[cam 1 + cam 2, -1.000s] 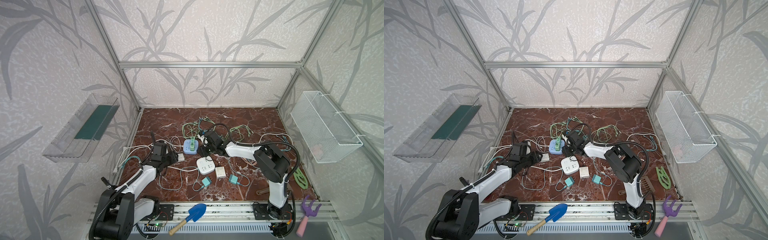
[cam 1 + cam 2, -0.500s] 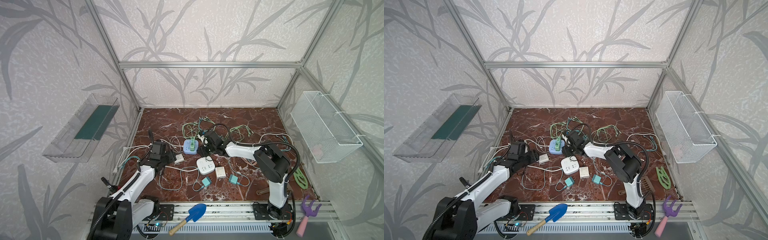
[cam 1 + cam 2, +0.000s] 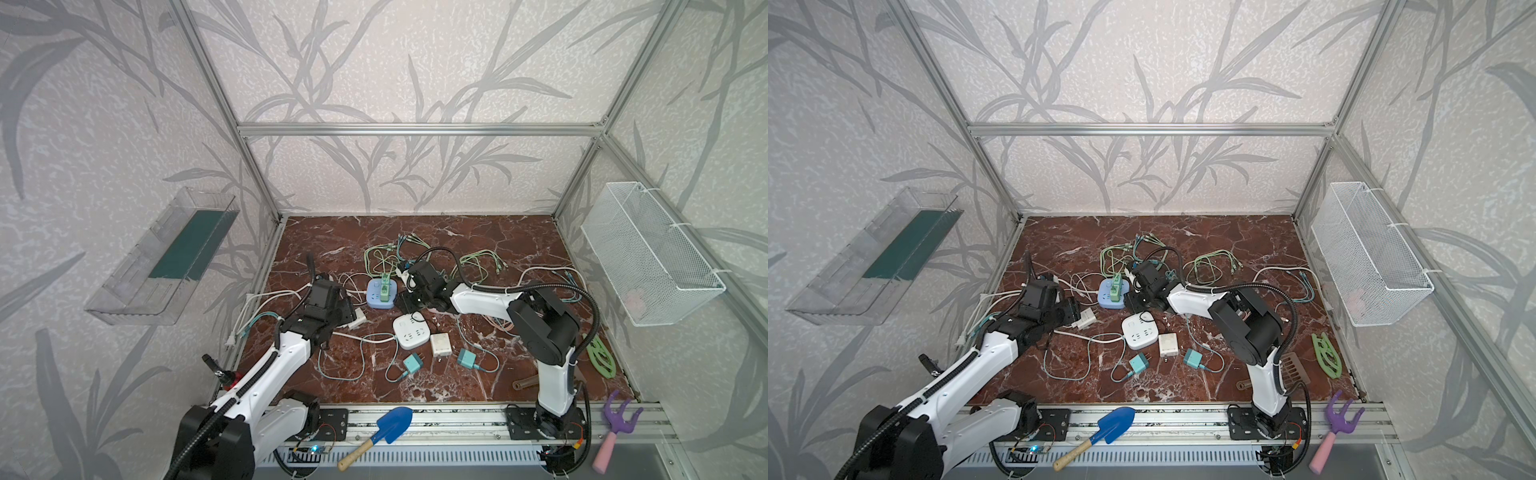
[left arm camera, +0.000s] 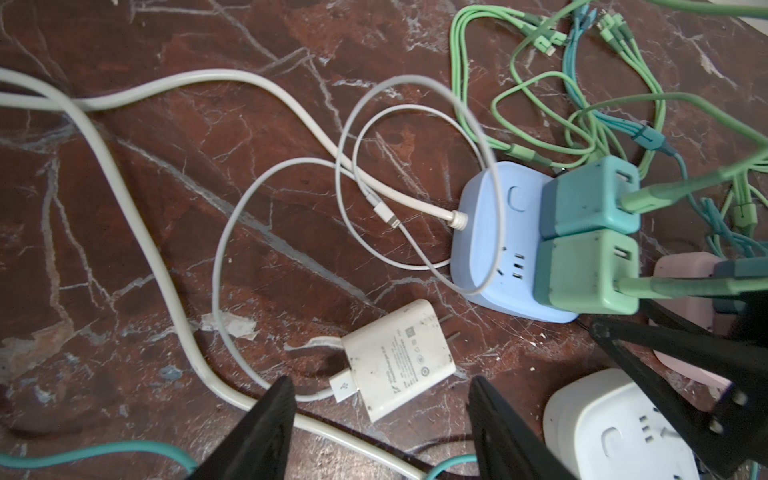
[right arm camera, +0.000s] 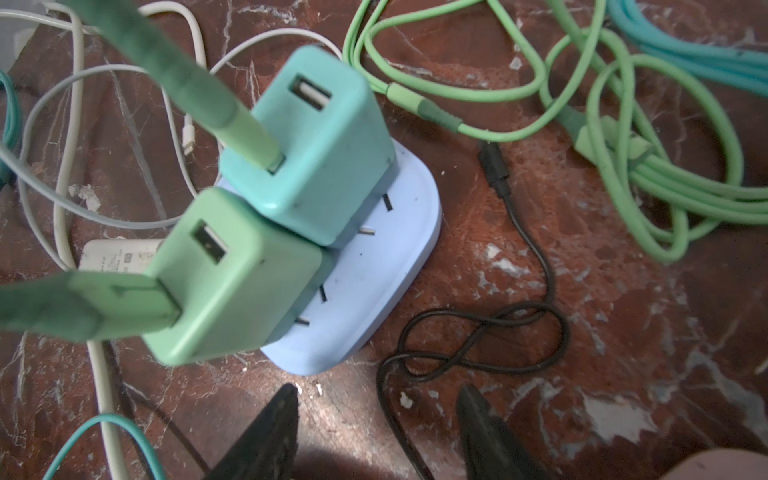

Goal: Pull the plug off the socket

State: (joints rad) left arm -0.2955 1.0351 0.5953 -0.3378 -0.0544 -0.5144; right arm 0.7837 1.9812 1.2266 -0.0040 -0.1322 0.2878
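The light-blue socket (image 3: 376, 300) (image 3: 1105, 303) lies mid-floor with a teal plug (image 4: 590, 199) (image 5: 320, 145) and a green plug (image 4: 586, 270) (image 5: 232, 270) standing in it, each with a green cable. A white plug (image 3: 359, 321) (image 3: 1086, 318) (image 4: 395, 357) lies flat on the floor left of the socket, prongs free. My left gripper (image 3: 348, 315) (image 4: 380, 384) is open just behind the white plug and does not touch it. My right gripper (image 3: 405, 304) (image 5: 376, 392) is open at the socket's right edge, over bare floor and a black cable (image 5: 540, 266).
A white socket (image 3: 411, 332) (image 4: 615, 428), a white adapter (image 3: 440, 345) and two teal adapters (image 3: 412, 363) lie nearer the front. A pink socket (image 4: 685, 282) sits under the right arm. Green cables (image 3: 382, 259) and white cords (image 4: 124, 174) sprawl around.
My left gripper has opened wider and the white plug now lies loose on the floor in front of it. The right arm has not moved.
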